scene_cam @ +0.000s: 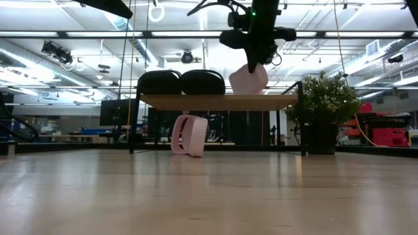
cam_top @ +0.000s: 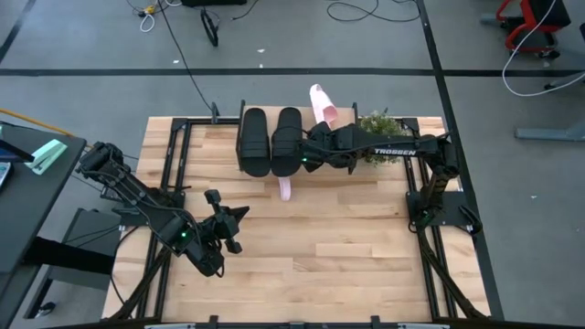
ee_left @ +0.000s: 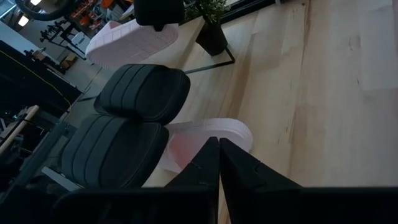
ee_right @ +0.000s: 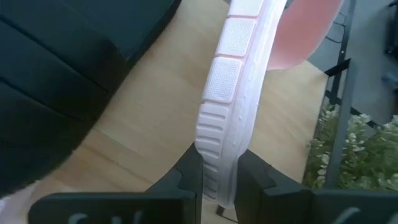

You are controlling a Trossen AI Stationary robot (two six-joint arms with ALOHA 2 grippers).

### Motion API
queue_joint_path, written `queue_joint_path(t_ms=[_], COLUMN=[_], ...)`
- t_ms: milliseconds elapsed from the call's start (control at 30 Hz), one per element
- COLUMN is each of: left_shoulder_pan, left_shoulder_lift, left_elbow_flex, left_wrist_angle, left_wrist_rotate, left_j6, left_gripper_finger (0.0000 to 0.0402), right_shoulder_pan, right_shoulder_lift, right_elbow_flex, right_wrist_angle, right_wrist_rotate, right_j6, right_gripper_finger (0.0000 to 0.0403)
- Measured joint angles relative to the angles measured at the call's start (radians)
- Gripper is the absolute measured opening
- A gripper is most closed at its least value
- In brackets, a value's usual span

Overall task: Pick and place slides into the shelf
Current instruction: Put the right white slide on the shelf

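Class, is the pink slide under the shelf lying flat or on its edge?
On its edge: the pink slide stands sideways on the table under the shelf.

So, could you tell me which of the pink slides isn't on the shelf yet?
The pink slide on the table, standing on its edge beneath the shelf; the other pink slide is held by the right gripper over the top board.

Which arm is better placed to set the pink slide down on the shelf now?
The right arm. Its right gripper is shut on the pink slide directly above the shelf, beside the black slides. The left gripper, shut and empty, is farther away.
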Motion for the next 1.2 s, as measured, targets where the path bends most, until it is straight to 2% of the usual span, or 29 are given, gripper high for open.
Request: queue_joint_path(t_ms=[433, 833, 1200], left_shoulder_pan=[0.0, 0.0, 0.0], left_shoulder_lift=[0.0, 0.0, 0.0], left_elbow_flex=[0.0, 0.0, 0.0], left_wrist_angle=[0.0, 0.0, 0.0], left_wrist_rotate=[0.0, 0.0, 0.0], left_j6=[0.0, -0.001, -0.001], left_gripper_finger=[0.0025, 0.0014, 0.0019], right_shoulder_pan=[-0.002, -0.004, -0.009], right_shoulder_lift=[0.0, 0.0, 0.0], right_elbow_flex=[0.0, 0.0, 0.001], right_wrist_angle=[-0.053, -0.088, -0.098], right_wrist_rotate=[0.0, 0.013, -0.022], right_j6=[0.021, 0.028, 0.045], right_gripper_finger=[0.0057, 0.0057, 0.0057])
